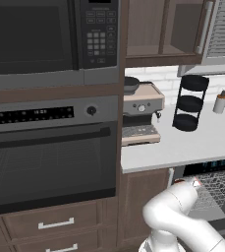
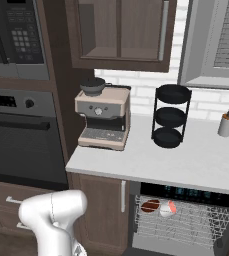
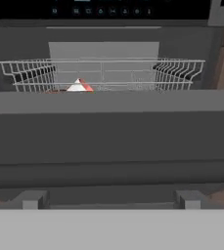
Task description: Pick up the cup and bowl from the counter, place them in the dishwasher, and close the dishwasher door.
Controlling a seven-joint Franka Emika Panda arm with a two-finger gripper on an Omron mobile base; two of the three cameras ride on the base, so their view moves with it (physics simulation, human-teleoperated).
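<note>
With the bowl and cup already in the dishwasher rack, we keep our claw spread wide, holding nothing, facing its lowered door to shut it.

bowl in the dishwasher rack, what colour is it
Reddish-brown bowl; the right base view shows it best.

We saw our white arm bent low, its elbow raised and the forearm reaching down; our claw's jaws stood wide apart, holding nothing.
</note>
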